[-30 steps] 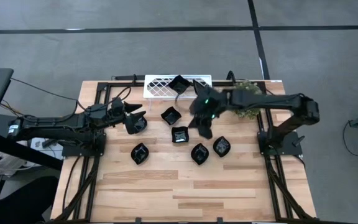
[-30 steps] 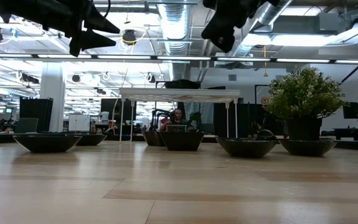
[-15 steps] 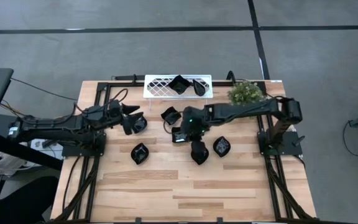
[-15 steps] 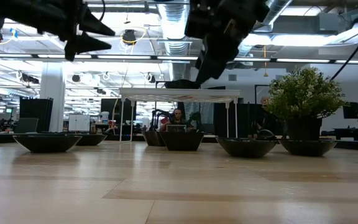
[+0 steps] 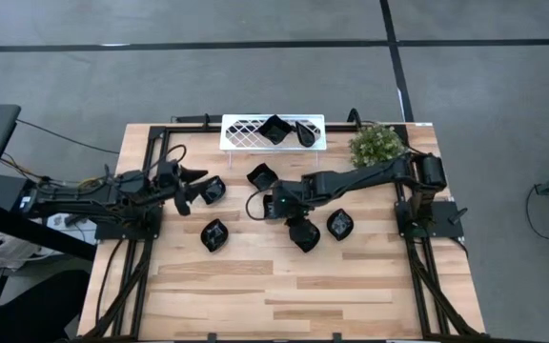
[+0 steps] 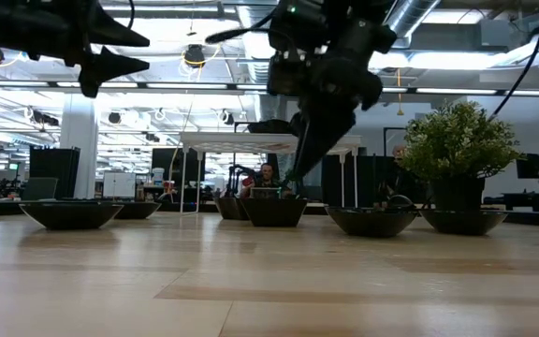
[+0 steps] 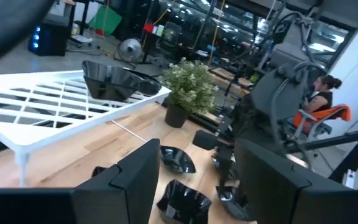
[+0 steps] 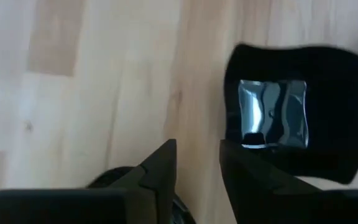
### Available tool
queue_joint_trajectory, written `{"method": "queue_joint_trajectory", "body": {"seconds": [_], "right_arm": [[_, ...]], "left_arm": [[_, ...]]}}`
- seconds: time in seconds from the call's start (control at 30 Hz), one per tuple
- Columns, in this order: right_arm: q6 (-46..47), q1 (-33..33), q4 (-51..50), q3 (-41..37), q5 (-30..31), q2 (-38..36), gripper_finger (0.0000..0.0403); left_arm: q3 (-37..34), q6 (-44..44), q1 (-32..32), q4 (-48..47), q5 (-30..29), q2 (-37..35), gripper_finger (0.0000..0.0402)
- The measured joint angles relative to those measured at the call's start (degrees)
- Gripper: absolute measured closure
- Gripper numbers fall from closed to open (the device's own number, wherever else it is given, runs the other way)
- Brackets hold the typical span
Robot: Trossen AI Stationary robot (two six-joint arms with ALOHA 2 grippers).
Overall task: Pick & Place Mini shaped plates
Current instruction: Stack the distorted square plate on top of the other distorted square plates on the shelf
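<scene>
Resting on the wooden table [image 5: 284, 286] are several small black plates [image 5: 214, 234], with two more on the white tray [image 5: 246, 131] at the far edge. Above the middle ones hangs the right gripper [image 5: 273, 206], fingers parted and empty. Left gripper [image 5: 195, 183] waits open near another plate.

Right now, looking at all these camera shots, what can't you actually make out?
- High view: the right gripper covers a square plate, so the plate is mostly hidden.
- High view: the dish beside the left gripper is partly covered by it.
- Low view: the plates on the white tray show only as a dark sliver.
- Left wrist view: the person behind is too blurred to read.
</scene>
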Motion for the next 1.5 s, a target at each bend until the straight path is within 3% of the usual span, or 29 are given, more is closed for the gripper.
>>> {"method": "queue_joint_trajectory", "body": {"seconds": [0.33,0.77,1.07,1.37,1.5], "right_arm": [[-2.72,0.68,1.4,3.61,1.74,4.79,0.0272],[-4.34,0.7,-2.23,10.01,4.28,10.92,0.0287],[-4.32,1.09,-4.03,9.86,7.73,10.81,0.0316],[-4.27,1.09,-4.62,9.86,9.01,10.73,0.0395],[-4.19,1.09,-5.08,9.86,8.98,10.7,0.0392]], "left_arm": [[-0.22,-0.16,-1.08,0.59,0.01,0.75,0.0192],[-0.28,0.03,-1.1,1.53,0.22,2.26,0.0192],[-0.28,0.01,-1.1,1.5,0.43,3.47,0.0192],[-0.28,0.02,-1.1,1.5,0.42,3.55,0.0192],[-0.28,0.04,-1.1,1.5,0.42,3.54,0.0192]]}}
